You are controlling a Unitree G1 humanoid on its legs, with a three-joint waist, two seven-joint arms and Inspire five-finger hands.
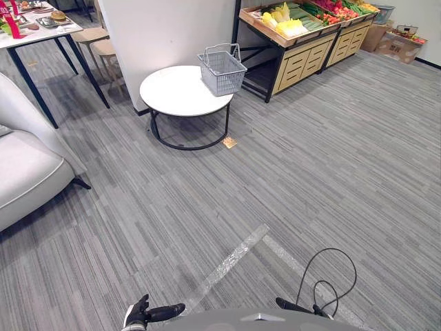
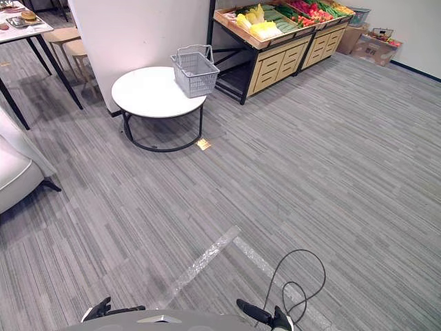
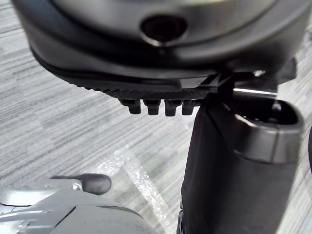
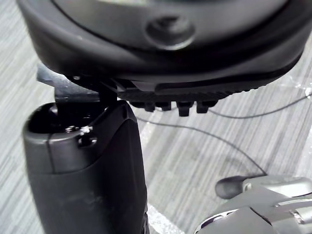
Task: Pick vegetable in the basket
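Note:
A grey wire basket [image 1: 222,70] stands empty on the right edge of a round white table [image 1: 172,93]. Behind it, a wooden stand [image 1: 296,52] carries vegetables: yellow ones [image 1: 288,26], green ones [image 1: 303,14] and red ones [image 1: 337,8]. Both hands hang low and near me, far from the table. My left hand [image 1: 145,314] is open and holds nothing, its thumb [image 3: 239,170] standing out over the carpet. My right hand [image 1: 296,305] is likewise open and empty, with its thumb [image 4: 87,170] above the floor.
A light sofa [image 1: 27,165] sits at the left. A dining table [image 1: 34,31] with dishes and two stools [image 1: 96,38] stand at the back left beside a white pillar [image 1: 165,34]. Tape lines [image 1: 227,265] cross the grey carpet. Boxes [image 1: 400,45] lie at the back right.

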